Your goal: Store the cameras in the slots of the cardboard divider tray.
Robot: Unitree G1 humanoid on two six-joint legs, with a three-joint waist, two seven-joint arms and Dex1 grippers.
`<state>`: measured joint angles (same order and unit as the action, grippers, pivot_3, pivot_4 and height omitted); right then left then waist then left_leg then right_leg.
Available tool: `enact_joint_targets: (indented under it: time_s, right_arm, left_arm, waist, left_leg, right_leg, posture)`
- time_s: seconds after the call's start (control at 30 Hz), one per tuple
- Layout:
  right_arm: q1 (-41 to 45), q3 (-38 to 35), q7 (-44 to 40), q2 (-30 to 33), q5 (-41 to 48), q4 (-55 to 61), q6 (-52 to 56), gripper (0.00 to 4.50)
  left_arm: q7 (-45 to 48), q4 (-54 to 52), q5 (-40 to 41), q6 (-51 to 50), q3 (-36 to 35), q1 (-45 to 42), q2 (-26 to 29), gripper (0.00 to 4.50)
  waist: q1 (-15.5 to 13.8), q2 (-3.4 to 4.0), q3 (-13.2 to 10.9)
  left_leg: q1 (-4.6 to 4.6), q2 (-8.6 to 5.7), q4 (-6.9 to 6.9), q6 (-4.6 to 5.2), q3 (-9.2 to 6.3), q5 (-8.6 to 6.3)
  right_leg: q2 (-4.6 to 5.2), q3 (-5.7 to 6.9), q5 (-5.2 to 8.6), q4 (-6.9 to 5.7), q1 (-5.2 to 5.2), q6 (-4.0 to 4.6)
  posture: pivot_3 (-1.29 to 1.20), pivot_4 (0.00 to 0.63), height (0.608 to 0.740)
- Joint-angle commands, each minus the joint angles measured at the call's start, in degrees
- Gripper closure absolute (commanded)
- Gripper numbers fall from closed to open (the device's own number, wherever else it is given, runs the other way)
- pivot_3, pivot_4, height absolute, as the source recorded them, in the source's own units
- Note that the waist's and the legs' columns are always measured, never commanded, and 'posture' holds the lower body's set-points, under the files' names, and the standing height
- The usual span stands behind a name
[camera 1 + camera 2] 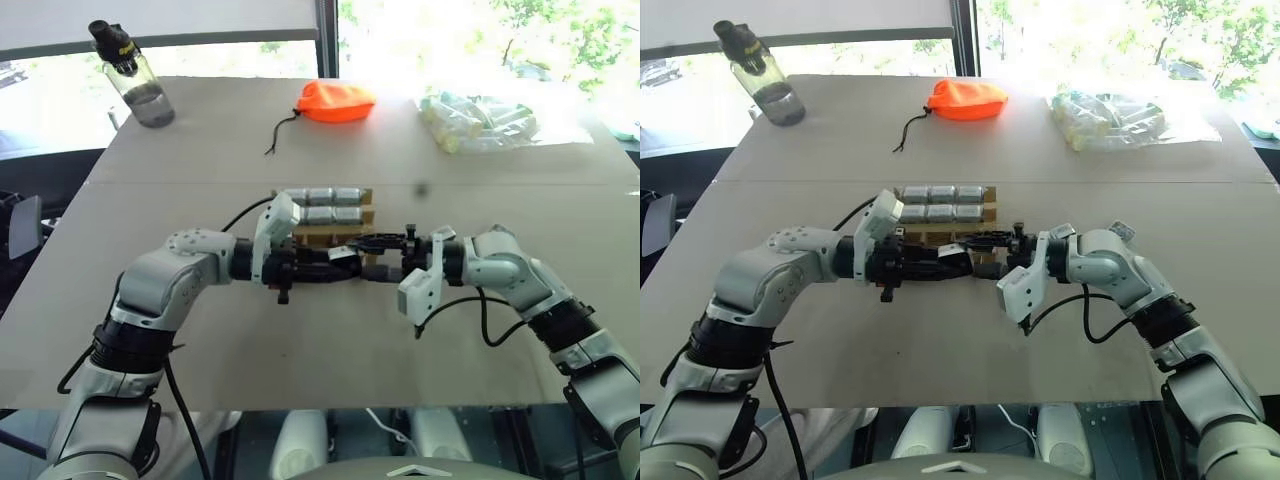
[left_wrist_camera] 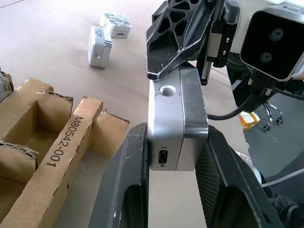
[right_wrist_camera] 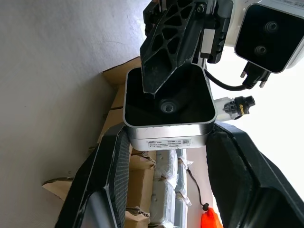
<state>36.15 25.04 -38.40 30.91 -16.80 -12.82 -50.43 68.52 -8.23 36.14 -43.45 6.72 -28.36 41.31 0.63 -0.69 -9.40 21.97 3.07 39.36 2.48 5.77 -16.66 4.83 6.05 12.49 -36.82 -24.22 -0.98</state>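
Cameras point(image 1: 320, 204) noted six in number, seated in the two far rows of the cardboard divider tray point(image 2: 47, 156), three to a row, silver-grey tops showing. Near slots of the same tray seen unfilled in the left wrist view, printed code visible on one divider wall. Tray placed at mid-table point(image 1: 300, 340), directly behind both arms.

Held camera point(image 2: 175, 118) found in the air, just in front of the tray's near edge, between the two arms where they meet. Dark lens face turned towards the right wrist, with a threaded socket and small port on the narrow edges.

Left gripper point(image 2: 176, 133): jaws closed firmly on the held camera across its thin dimension, one finger flat against each broad face.

Right gripper point(image 3: 167, 135): jaws part-way open, drawn in against the two opposite narrow sides of the same held camera, pads touching at the lower corners. Gripped by both at once, at right angles to each other.

Loose cameras point(image 2: 99, 46), two, lying close together on bare table beyond the right arm, well apart from the tray.

Also on the table, far side: water bottle point(image 1: 135, 75) at the left corner, orange pouch point(image 1: 335, 102) at centre with cord trailing, clear bag point(image 1: 480, 120) of pale items to the right.
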Motion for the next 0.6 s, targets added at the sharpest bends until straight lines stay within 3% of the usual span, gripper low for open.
enact_joint_targets:
  time_s: [0.03,0.17,0.2,0.23,0.33,0.6]
  right_arm:
    - [1.7,-0.7,0.0,-0.1,0.4,1.7,-1.0,2.74]
    - [1.9,-0.5,-0.1,-0.4,0.4,1.7,-0.9,2.74]
    - [2.0,-0.5,-0.2,-0.5,0.4,1.7,-0.9,2.74]
    - [2.1,-0.4,-0.2,-0.6,0.4,1.7,-0.9,2.74]
    - [2.1,-0.3,-0.2,-0.7,0.3,1.6,-1.0,2.74]
    - [2.1,0.2,-0.4,-0.3,-1.4,0.8,-2.6,2.74]
  left_arm:
    - [0.1,-0.4,0.5,-0.1,-1.2,-1.2,-0.1,3.73]
    - [1.6,-1.0,0.7,0.2,-1.0,-1.0,0.8,3.73]
    - [0.9,-1.2,-0.1,1.2,-0.9,-0.9,0.4,2.71]
    - [0.3,-1.3,-0.7,1.9,-0.9,-0.8,0.2,2.52]
    - [-0.1,-0.6,-0.6,1.2,-1.0,-1.5,-0.2,1.12]
    - [0.3,-0.8,0.4,-0.4,-1.8,-3.0,0.2,1.12]
  waist:
    - [0.0,0.00,0.0]
    - [0.0,0.00,0.0]
    - [0.0,0.00,0.0]
    - [0.0,0.00,0.0]
    - [0.0,0.00,0.0]
    - [0.0,0.00,0.0]
  left_leg:
    - [0.00,0.00,0.00,0.00,0.00,0.00]
    - [0.00,0.00,0.00,0.00,0.00,0.00]
    - [0.00,0.00,0.00,0.00,0.00,0.00]
    - [0.00,0.00,0.00,0.00,0.00,0.00]
    - [0.00,0.00,0.00,0.00,0.00,0.00]
    - [0.00,0.00,0.00,0.00,0.00,0.00]
  right_leg:
    - [0.00,0.00,0.00,0.00,0.00,0.00]
    - [0.00,0.00,0.00,0.00,0.00,0.00]
    - [0.00,0.00,0.00,0.00,0.00,0.00]
    - [0.00,0.00,0.00,0.00,0.00,0.00]
    - [0.00,0.00,0.00,0.00,0.00,0.00]
    - [0.00,0.00,0.00,0.00,0.00,0.00]
  posture:
    - [0.00,0.150,0.726]
    - [0.00,0.150,0.726]
    - [0.00,0.150,0.726]
    - [0.00,0.150,0.726]
    - [0.00,0.150,0.726]
    - [0.00,0.150,0.726]
